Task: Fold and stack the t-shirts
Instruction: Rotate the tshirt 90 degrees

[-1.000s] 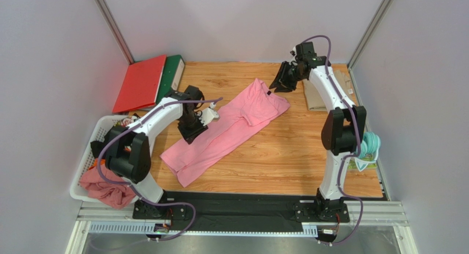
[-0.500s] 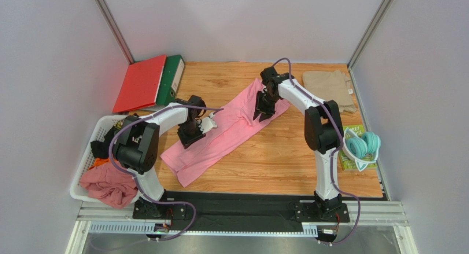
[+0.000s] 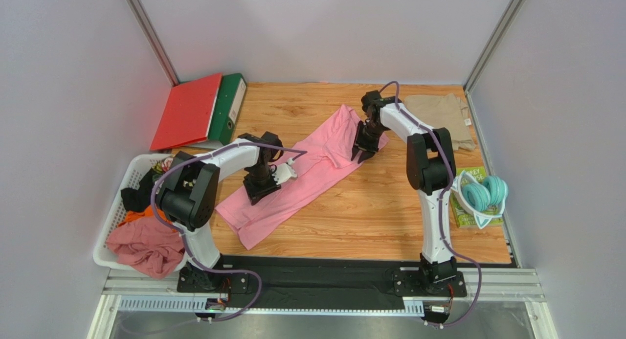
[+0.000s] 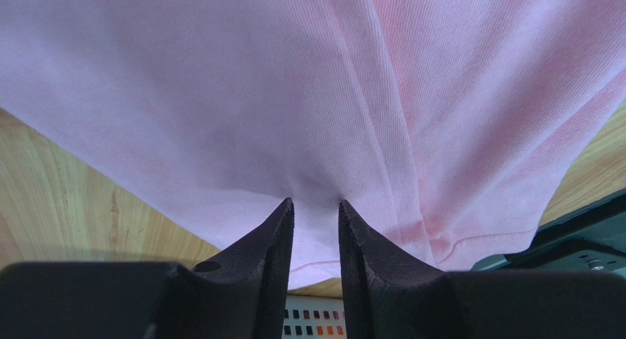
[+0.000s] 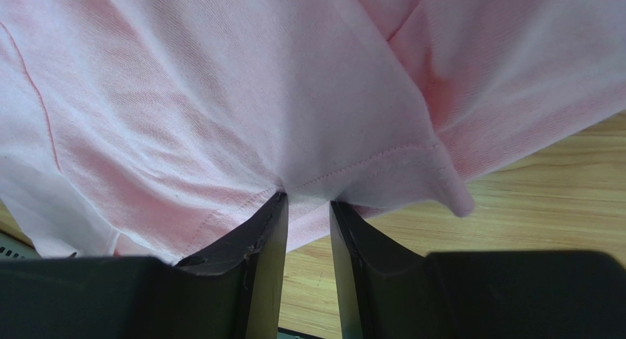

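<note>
The pink t-shirt [image 3: 312, 169] lies diagonally across the worktop [image 3: 367, 214], with the khaki t-shirt [image 3: 439, 117] well apart in the far right corner. The left pincer [image 4: 316, 204] holds its part-open jaws at the pink shirt's surface, inside the edge. The right pincer [image 5: 308, 199] has its part-open jaws at the stitched hem. Neither has bitten yet; if a bite is shallow, the cloth may slip out on lifting. Uneven pulling could skew the fold, or one pincer may catch only a single layer.
</note>
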Robot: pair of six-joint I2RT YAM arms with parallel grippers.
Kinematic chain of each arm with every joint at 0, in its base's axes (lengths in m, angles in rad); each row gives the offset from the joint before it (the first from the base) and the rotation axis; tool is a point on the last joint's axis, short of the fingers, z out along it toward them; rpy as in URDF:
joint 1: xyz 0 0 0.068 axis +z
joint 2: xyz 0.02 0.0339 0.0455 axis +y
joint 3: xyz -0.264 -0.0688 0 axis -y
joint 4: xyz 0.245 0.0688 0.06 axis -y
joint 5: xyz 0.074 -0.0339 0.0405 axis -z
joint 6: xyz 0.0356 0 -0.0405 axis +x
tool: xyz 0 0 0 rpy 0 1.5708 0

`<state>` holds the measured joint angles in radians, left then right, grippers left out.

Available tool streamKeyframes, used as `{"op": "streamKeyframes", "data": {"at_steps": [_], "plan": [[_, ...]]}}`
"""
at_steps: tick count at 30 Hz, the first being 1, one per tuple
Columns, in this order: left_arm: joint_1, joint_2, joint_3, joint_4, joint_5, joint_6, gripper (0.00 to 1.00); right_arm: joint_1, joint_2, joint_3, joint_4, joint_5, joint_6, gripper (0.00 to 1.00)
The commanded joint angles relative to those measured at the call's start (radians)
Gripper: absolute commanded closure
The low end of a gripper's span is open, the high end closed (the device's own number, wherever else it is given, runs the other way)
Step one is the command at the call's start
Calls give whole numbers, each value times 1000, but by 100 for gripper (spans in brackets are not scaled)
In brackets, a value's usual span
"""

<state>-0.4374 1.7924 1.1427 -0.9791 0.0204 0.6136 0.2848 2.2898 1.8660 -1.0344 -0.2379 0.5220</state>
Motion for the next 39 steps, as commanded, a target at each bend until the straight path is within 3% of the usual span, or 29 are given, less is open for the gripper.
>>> {"op": "streamKeyframes", "data": {"at_steps": [1,7,14,23,32,39], "plan": [[-18,24,38,-29,26,20,65,-12,-15,-17,-6,32,-31,66],[-73,38,31,-44,39,9,66,-53,-15,-19,-3,34,-45,66],[-196,41,74,-75,114,-35,66,-68,158,235,-110,-12,-71,66],[-340,134,152,-86,187,-77,66,-107,312,524,-119,-129,-25,65],[-400,246,285,-110,285,-94,66,-144,411,587,32,-386,56,65],[-423,332,449,-115,355,-138,67,-171,482,670,146,-500,147,65]]}}
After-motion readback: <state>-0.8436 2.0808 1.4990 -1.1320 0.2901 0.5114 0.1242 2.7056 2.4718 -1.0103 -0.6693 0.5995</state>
